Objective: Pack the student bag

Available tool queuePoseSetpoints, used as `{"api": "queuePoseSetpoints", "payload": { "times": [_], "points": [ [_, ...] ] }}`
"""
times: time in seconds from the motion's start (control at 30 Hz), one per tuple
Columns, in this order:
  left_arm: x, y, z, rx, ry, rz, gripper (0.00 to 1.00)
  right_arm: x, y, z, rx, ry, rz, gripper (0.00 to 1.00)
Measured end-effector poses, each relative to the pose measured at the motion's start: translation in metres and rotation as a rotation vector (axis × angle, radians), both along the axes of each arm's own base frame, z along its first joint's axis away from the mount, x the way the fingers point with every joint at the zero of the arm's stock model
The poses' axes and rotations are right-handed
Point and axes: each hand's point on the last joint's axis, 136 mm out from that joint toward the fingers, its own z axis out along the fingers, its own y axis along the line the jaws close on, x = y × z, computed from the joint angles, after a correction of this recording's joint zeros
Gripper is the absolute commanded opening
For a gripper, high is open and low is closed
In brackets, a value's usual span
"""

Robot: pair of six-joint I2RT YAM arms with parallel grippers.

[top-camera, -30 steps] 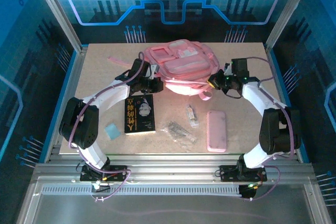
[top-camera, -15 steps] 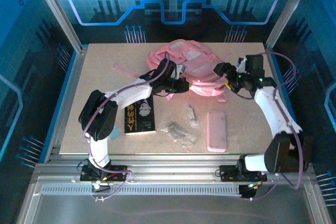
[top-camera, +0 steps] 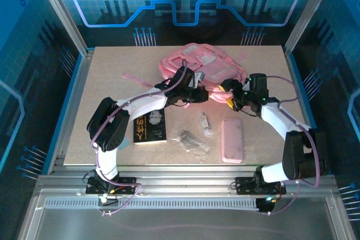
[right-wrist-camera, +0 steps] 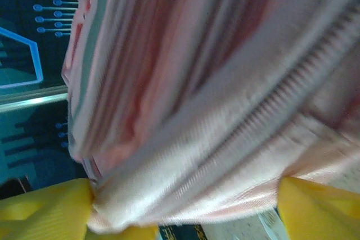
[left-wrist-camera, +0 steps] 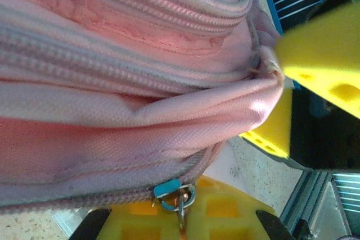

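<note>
Top external, student bag [top-camera: 194, 63] pink, bunched, zipped pockets, pale patches

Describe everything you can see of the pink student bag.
The student bag is a soft backpack of pink woven fabric. It lies crumpled at the far middle of the table, pale front patches facing up. Pink zip lines run along its seams. A zip pull with a teal tab sits at the left tool, which looks shut there. The right tool straddles a bunched fold. A thin pink strap trails left.
</note>
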Motion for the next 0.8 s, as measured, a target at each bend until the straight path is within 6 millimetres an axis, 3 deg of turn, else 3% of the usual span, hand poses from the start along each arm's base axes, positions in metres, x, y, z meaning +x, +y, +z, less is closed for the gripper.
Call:
{"api": "queuePoseSetpoints", "payload": {
  "times": [0.07,0.1,0.33,0.43,0.63,0.73,0.8],
  "points": [
    [-0.002,0.001,-0.004,0.007,0.008,0.000,0.00,0.008,0.003,-0.010,0.008,0.012,-0.017,0.25],
    [-0.002,0.002,-0.005,0.010,0.010,0.003,0.00,0.012,0.004,-0.016,0.011,0.018,-0.024,0.00],
    [0.003,0.019,-0.018,0.058,0.011,0.021,0.00,0.020,0.008,-0.025,0.036,0.004,-0.051,0.00],
    [0.015,0.045,-0.027,0.087,0.011,0.064,0.00,0.019,0.006,-0.027,0.030,0.001,-0.058,0.00],
    [0.057,0.119,-0.039,0.121,0.020,0.203,0.00,0.018,0.003,-0.021,0.029,-0.014,-0.068,0.00],
    [0.060,0.125,-0.039,0.125,0.007,0.200,0.00,0.019,0.006,-0.017,0.035,-0.027,-0.056,0.00],
    [0.060,0.125,-0.039,0.131,-0.001,0.192,0.06,0.019,0.007,-0.017,0.038,-0.023,-0.051,0.02]
  ]
}}
